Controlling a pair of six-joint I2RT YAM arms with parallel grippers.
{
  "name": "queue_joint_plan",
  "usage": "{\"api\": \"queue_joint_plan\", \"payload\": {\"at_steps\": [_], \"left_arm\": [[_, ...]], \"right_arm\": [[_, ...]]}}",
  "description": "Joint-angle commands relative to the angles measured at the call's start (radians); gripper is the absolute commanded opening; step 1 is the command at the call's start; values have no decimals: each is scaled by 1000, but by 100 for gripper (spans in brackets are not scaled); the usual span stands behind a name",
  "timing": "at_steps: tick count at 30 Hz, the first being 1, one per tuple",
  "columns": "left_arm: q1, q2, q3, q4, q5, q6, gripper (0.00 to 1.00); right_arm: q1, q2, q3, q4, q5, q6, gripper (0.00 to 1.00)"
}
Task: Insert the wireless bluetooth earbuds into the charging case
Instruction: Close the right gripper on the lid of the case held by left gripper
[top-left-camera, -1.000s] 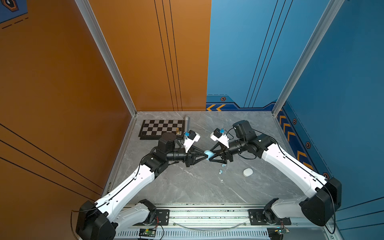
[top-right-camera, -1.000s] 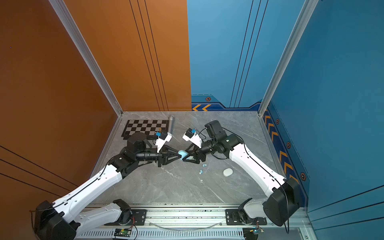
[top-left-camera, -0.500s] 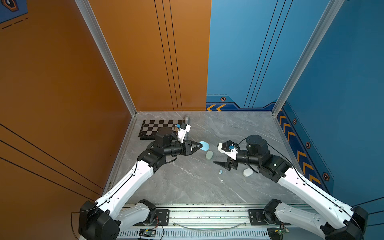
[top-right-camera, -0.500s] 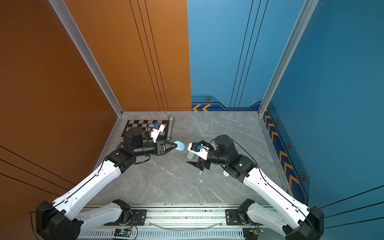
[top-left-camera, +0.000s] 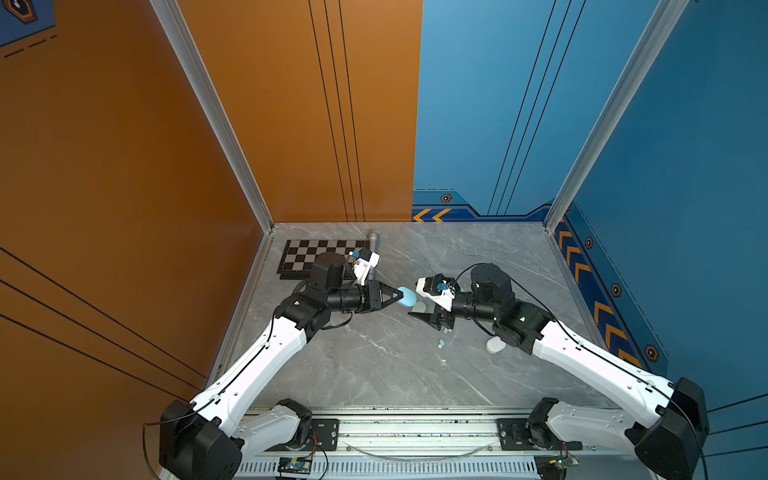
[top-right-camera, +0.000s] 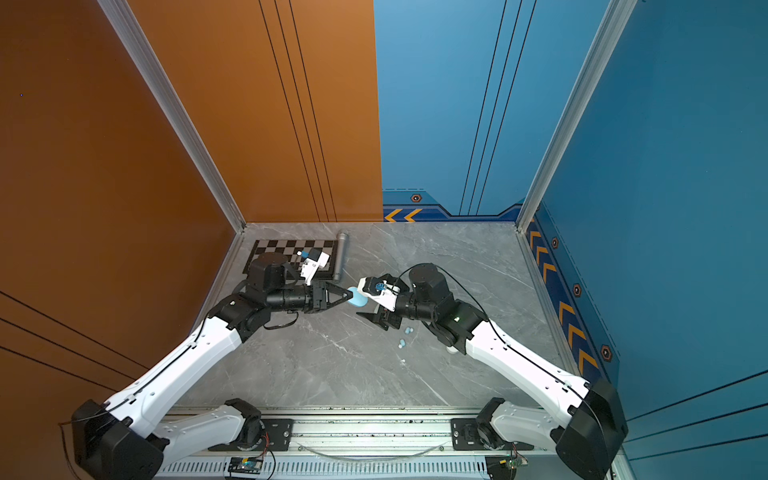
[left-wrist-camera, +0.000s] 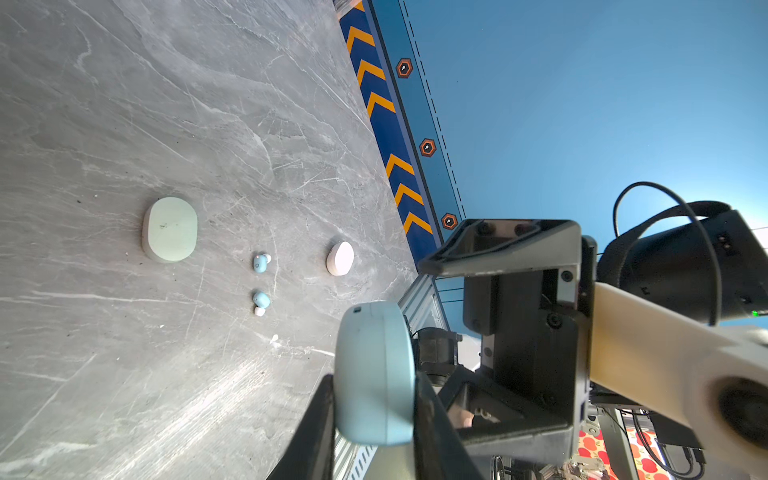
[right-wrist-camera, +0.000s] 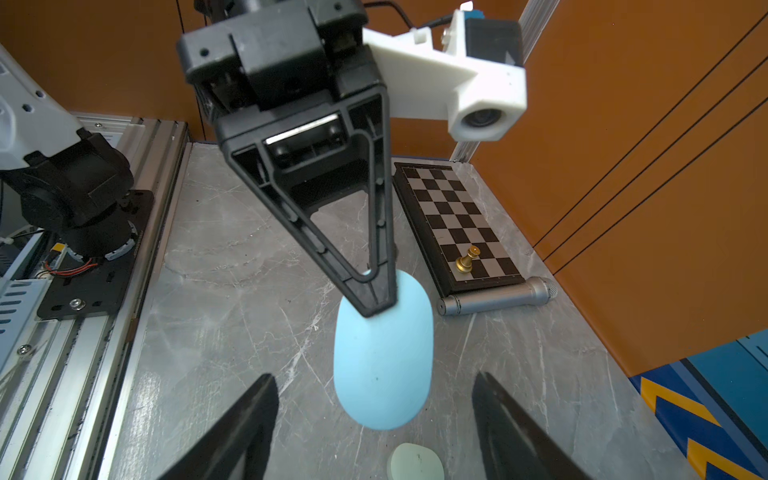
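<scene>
My left gripper (top-left-camera: 401, 296) is shut on a pale blue pebble-shaped charging case (top-left-camera: 408, 297), held on edge above the table. In the left wrist view the case (left-wrist-camera: 374, 374) sits clamped between both fingers and looks closed. My right gripper (right-wrist-camera: 374, 382) faces it, open, with the case (right-wrist-camera: 382, 357) between and just beyond its fingertips, untouched. Two pale blue earbuds (top-left-camera: 445, 331) (top-left-camera: 440, 343) lie on the table below the right gripper (top-left-camera: 419, 311). The left wrist view shows both earbuds (left-wrist-camera: 260, 262) (left-wrist-camera: 261, 300) too.
A mint case (top-left-camera: 419, 306) lies on the table under the grippers, and a white case (top-left-camera: 494, 345) lies beside the right arm. A chessboard (top-left-camera: 307, 257) with a gold pawn (right-wrist-camera: 467, 259) and a silver cylinder (top-left-camera: 374, 241) sit at the back left.
The two grippers, together at the middle a second ago, drew apart. The left kept the blue case and pulled back. The right swung away, then its open jaws came back towards the case.
</scene>
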Motion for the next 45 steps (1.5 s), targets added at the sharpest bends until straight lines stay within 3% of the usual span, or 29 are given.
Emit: {"api": "queue_joint_plan", "payload": {"at_steps": [1, 11, 20, 26, 33, 34, 39, 43, 45], "left_arm": [[9, -11, 34, -11, 28, 1, 0], [11, -10, 35, -13, 50, 6, 0], [17, -4, 33, -23, 56, 20, 0], [24, 0, 42, -23, 64, 20, 0], [28, 0, 44, -23, 67, 9, 0], [29, 0, 43, -22, 67, 7, 4], [41, -35, 20, 16, 44, 27, 47], [41, -141, -69, 158, -19, 89, 69], [42, -212, -146, 257, -51, 143, 73]], "right_arm": [[7, 20, 38, 27, -17, 21, 72], [13, 80, 62, 48, 1, 38, 60], [17, 91, 79, 54, 5, 37, 56], [23, 105, 96, 24, 1, 26, 39], [33, 105, 102, 3, 14, 12, 31], [32, 104, 104, -2, 19, 12, 30], [12, 88, 126, -57, -13, 46, 23], [-29, 70, 158, -141, -128, 99, 23], [-54, 63, 164, -173, -201, 134, 24]]}}
